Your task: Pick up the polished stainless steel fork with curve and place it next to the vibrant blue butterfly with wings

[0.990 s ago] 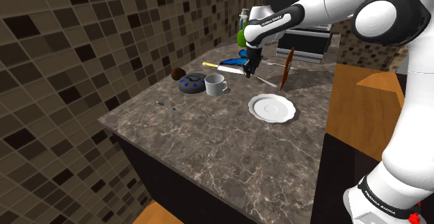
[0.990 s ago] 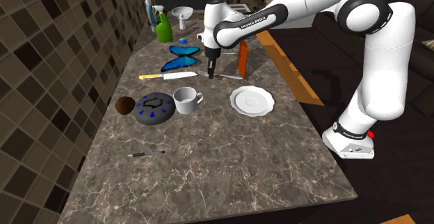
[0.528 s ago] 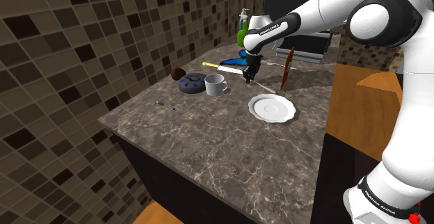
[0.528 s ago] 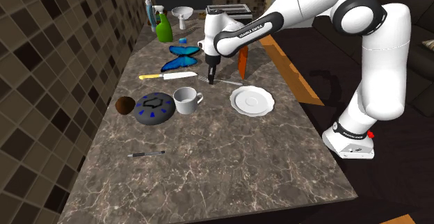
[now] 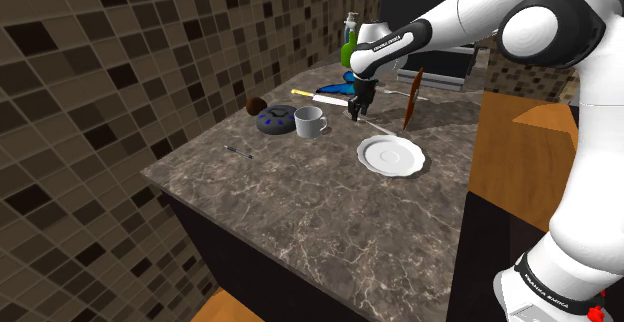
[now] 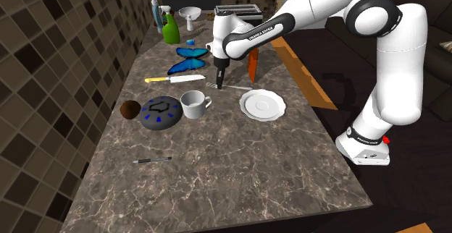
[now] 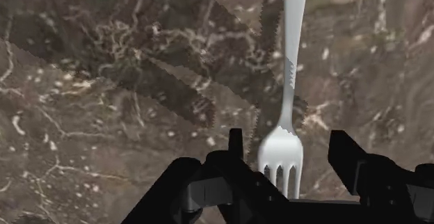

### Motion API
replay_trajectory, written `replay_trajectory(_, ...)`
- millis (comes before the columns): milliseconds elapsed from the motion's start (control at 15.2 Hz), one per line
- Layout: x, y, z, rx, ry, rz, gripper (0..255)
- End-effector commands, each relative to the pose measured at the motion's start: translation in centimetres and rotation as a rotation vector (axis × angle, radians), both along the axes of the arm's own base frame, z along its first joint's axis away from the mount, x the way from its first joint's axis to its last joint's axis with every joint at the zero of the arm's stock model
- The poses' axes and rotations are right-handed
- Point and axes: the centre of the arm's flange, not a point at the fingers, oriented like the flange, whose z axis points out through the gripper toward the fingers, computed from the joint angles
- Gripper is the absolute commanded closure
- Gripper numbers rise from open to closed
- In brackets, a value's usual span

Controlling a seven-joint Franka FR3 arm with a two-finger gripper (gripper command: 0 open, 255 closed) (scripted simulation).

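Silvery fork (image 7: 290, 76) lies flat on the desk (image 6: 217, 166), the gripper (image 7: 288, 149) spread astride its tines without clasping, so lifting and carrying to the blue butterfly (image 6: 190, 58) are not yet done.

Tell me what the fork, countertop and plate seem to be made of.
Fork: pale grey and smooth, with soft shading along the handle. Probably metal, though no sharp reflections confirm it.
Countertop: dark brown with pale veins. It looks like polished marble or a similar stone.
Plate: plain white, with an even, matte surface. It could be ceramic, but the look leaves that open.
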Motion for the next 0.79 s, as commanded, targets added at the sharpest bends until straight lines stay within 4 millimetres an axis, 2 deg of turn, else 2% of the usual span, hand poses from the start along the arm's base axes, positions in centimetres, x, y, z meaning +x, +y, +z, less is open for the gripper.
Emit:
replay_trajectory(0, 0.0, 0.0, 0.0, 0.0, 0.0, 0.0, 0)
replay_trajectory(264, 0.0, 0.0, 0.0, 0.0, 0.0, 0.0, 0)
replay_trajectory(528, -0.4, -0.1, 5.0, 0.0, 0.0, 0.0, 0)
replay_trajectory(726, -0.4, -0.1, 5.0, 0.0, 0.0, 0.0, 0)
